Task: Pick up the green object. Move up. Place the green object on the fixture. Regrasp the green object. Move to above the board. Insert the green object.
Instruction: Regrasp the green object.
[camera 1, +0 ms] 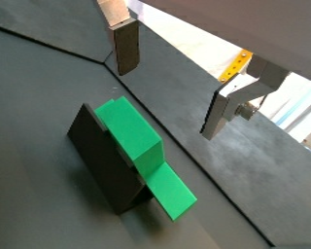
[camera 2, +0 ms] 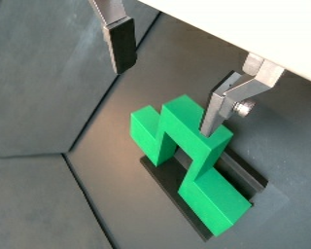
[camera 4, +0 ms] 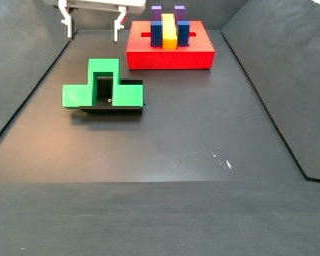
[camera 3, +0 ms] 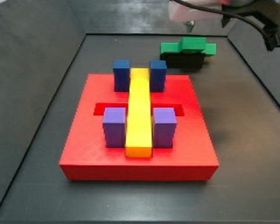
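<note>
Green object (camera 4: 101, 84): rested on fixture (camera 4: 123, 104). Hand (camera 4: 93, 13): spread, empty, hung above and apart from it.

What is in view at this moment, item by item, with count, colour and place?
green object: one, bright green, resting on the fixture, nothing gripping it.
fixture: one, black, on the dark floor apart from the board.
board: one, red, flat on the floor.
blue blocks: two, on the board at one end of the bar.
purple blocks: two, on the board flanking the bar's other end.
yellow bar: one, lengthwise along the board's middle.
gripper: one, silver fingers with dark pads, open and empty, above the green object.
</note>
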You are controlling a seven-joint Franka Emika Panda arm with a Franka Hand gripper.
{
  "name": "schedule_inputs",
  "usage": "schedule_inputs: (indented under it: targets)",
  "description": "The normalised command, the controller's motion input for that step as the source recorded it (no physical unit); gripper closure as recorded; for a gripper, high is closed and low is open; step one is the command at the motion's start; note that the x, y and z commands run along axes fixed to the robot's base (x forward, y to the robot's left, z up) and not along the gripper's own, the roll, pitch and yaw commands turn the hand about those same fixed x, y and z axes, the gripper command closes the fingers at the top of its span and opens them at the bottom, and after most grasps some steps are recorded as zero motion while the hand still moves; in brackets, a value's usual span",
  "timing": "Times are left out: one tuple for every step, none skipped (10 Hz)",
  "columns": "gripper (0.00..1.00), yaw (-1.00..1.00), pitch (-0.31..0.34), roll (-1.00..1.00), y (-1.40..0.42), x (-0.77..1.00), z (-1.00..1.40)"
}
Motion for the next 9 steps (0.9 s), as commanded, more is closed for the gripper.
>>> schedule_inputs:
  targets:
    - [0.00,0.05,0.000,0.00,0.09,0.00,-0.22]
    - [0.00,0.00,0.009,0.00,0.11,-0.16,-0.21]
    - [0.00,0.00,0.000,0.00,0.15,-0.29,-0.23]
    - [0.00,0.00,0.000,0.00,0.13,-0.26,-0.23]
    - [0.00,0.00,0.000,0.00,0.12,-0.21,-0.22]
    - [0.00,0.00,0.000,0.00,0.04,-0.16,-0.13]
    - [0.00,0.00,0.000,0.00,0.00,0.10,-0.09]
    - [0.00,0.00,0.000,0.00,-0.03,0.25,-0.14]
    - [0.00,0.01,0.000,0.00,0.00,0.11,-0.21]
